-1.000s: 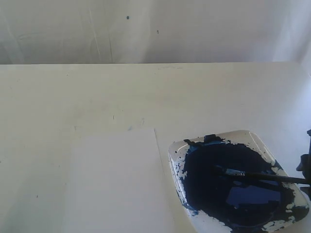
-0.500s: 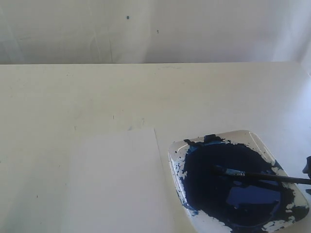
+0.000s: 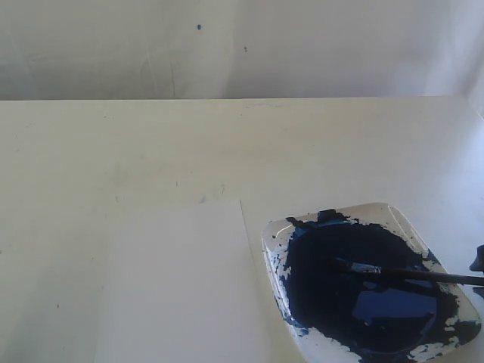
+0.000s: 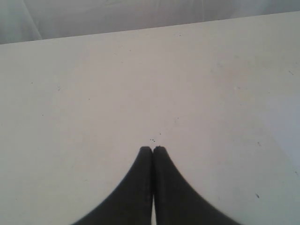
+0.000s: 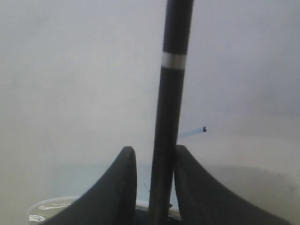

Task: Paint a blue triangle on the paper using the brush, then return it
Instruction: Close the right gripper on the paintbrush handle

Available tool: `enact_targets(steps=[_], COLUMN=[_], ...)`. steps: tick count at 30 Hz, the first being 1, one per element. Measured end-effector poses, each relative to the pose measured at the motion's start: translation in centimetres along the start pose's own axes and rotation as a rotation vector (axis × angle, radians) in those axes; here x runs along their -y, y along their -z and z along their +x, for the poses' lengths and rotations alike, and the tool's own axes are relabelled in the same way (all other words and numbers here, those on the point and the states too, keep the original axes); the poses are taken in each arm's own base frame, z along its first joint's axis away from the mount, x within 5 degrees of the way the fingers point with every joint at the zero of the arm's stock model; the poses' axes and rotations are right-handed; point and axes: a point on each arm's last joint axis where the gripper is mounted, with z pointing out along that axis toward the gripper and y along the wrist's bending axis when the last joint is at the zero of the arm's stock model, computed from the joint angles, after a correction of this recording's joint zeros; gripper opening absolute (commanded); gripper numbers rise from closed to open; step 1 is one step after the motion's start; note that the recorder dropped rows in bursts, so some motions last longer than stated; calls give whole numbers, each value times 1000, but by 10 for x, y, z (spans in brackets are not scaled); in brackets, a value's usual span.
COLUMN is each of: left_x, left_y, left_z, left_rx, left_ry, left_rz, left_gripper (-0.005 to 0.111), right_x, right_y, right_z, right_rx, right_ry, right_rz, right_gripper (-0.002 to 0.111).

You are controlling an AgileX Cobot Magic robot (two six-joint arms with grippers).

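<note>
The brush lies across the white paint tray, its tip in the dark blue paint pool and its black handle running off the right edge. A sliver of my right gripper shows at that edge. In the right wrist view the right gripper straddles the brush handle: one finger touches it, and a gap remains on the other side. The paper lies left of the tray, and no blue triangle is in view on it. My left gripper is shut and empty over bare table.
The cream table runs back to a white backdrop. The tray's rim shows under the right fingers. A small blue paint smear marks the table beyond the right gripper.
At the right edge of the exterior view the dark right gripper has shrunk from a tall shape to a small sliver. Brush, tray and paper have not moved.
</note>
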Motion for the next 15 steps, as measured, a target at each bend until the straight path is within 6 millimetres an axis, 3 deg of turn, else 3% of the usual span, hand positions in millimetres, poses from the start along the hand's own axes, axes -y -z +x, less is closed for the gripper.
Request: enact_targets(steps=[15], left_x=[0], left_y=[0], left_z=[0], left_rx=[0], left_ry=[0], left_rz=[0], left_gripper=[0], right_x=[0], right_y=[0], right_z=[0], right_rx=[0], right_ry=[-4], right_rz=[0], right_gripper=[13])
